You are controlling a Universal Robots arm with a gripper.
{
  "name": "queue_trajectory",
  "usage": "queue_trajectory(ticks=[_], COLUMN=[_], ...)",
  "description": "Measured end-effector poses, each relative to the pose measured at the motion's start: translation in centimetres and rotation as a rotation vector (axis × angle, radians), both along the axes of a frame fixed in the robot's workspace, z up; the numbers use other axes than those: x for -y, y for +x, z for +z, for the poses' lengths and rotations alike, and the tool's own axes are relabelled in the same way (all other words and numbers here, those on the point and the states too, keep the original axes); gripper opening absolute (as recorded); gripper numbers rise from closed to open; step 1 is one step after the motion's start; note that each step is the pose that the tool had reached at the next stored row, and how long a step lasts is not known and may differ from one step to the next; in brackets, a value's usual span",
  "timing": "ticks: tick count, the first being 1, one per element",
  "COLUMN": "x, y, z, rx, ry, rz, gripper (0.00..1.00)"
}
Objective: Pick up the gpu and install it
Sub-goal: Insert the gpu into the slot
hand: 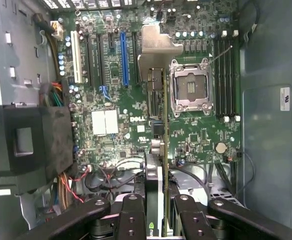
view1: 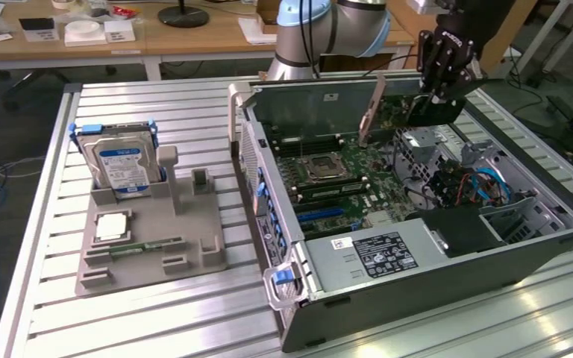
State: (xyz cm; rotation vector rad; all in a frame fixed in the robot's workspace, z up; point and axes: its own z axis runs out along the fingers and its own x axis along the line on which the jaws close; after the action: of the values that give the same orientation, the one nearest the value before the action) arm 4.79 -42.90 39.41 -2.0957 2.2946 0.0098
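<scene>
My gripper [view1: 438, 91] hangs over the far right part of the open computer case [view1: 416, 276], shut on the gpu [view1: 434, 110], a black card held upright above the green motherboard [view1: 366, 175]. In the wrist view the gpu [hand: 164, 150] shows edge-on between my fingers [hand: 131, 215], with its silver end bracket [hand: 158, 50] pointing away from the camera. The card floats above the board, between the row of expansion slots with the blue slot [hand: 124, 57] and the CPU socket [hand: 191, 90]. It is not seated in any slot.
On the exterior view's left, a grey holder [view1: 182, 257] carries a hard drive with a blue label [view1: 122, 164] and a small memory stick [view1: 147, 245]. Inside the case are cable bundles [view1: 465, 183], a black shroud [hand: 26, 145] and the tall case walls. Desks stand behind.
</scene>
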Motion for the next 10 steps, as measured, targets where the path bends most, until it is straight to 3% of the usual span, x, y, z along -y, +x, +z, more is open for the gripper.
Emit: queue_trajectory(ticks=[10], x=[0.34], y=[-1.3], z=[-0.51], rx=[0.0001], ry=[0.0001], rz=[-0.002], gripper=[0.27])
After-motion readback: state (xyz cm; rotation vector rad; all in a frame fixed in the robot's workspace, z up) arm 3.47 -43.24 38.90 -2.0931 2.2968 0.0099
